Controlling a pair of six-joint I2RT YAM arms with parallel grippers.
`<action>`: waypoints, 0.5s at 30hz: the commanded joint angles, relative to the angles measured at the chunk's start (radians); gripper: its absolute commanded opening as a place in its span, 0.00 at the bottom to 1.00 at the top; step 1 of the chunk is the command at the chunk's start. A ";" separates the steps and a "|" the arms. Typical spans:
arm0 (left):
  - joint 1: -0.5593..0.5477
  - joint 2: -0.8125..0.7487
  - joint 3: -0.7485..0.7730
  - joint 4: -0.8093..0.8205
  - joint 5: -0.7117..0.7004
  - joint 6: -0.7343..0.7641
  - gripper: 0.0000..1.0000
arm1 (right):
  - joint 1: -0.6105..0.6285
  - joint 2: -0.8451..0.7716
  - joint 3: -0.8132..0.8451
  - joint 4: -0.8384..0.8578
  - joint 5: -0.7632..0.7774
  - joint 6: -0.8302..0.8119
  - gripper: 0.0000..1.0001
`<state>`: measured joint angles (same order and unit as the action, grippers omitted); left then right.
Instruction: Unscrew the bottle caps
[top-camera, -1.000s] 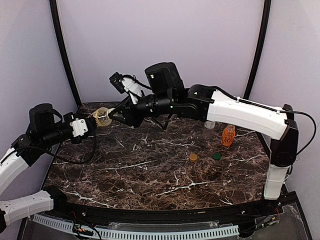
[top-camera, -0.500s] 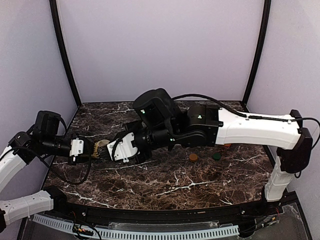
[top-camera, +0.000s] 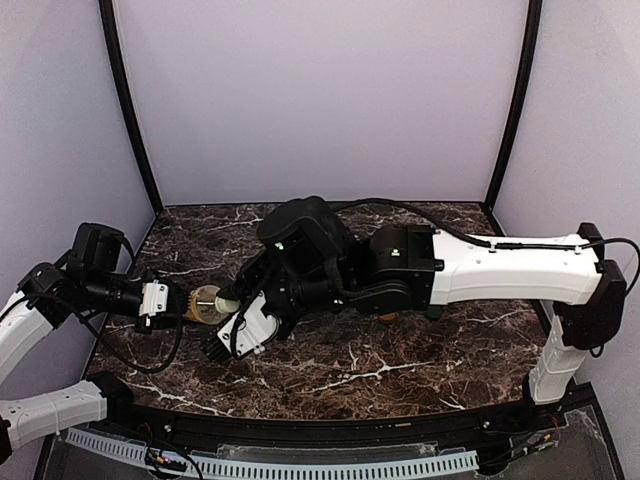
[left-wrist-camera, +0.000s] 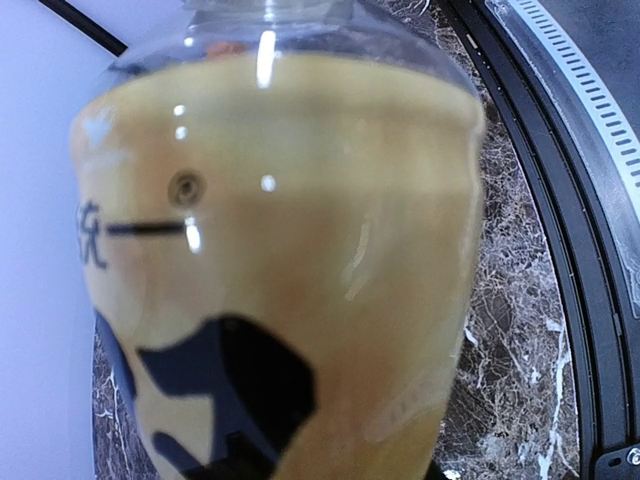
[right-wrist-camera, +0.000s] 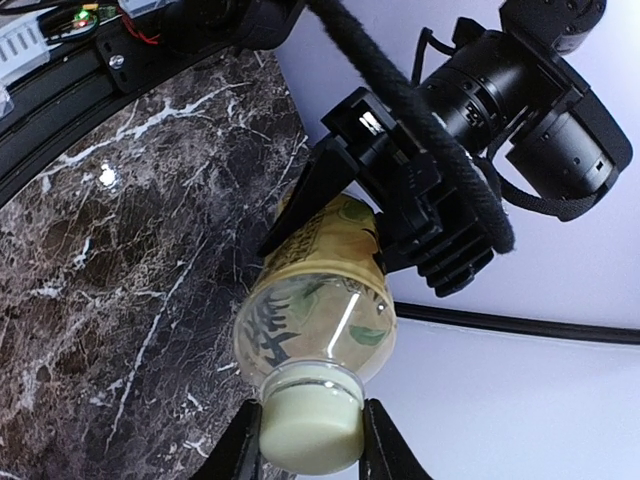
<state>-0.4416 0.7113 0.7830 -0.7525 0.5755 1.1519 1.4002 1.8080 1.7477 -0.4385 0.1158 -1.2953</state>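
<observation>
Bottle (top-camera: 207, 302) with yellow label is held sideways near the left edge of the counter (top-camera: 400, 372), left gripper (right-wrist-camera: 325, 215) clamped around its body to brace it, while right gripper (right-wrist-camera: 306, 440) pinches its pale cap (right-wrist-camera: 308, 425), seemingly ready to twist it off.

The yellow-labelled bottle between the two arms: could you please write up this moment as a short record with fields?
object: yellow-labelled bottle, held sideways between the arms
closure: pale cap, seated on the neck, not yet off
left gripper: shut on the bottle's body
right gripper: one finger pressed on each side of the cap
contents: yellowish liquid fills most of the bottle, seen close in the left wrist view
stage: both grips set for unscrewing
</observation>
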 joint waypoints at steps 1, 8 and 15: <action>-0.016 -0.011 0.019 -0.008 0.096 0.001 0.33 | -0.003 0.014 -0.031 0.170 0.072 -0.028 0.42; -0.016 -0.016 0.012 0.004 0.081 0.000 0.33 | -0.003 0.011 -0.044 0.209 0.104 -0.016 0.66; -0.016 -0.026 -0.020 0.154 0.001 -0.154 0.32 | -0.004 -0.078 -0.080 0.265 -0.035 0.169 0.98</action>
<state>-0.4530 0.6964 0.7822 -0.7311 0.6144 1.1156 1.3949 1.8057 1.6863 -0.2569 0.1932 -1.2701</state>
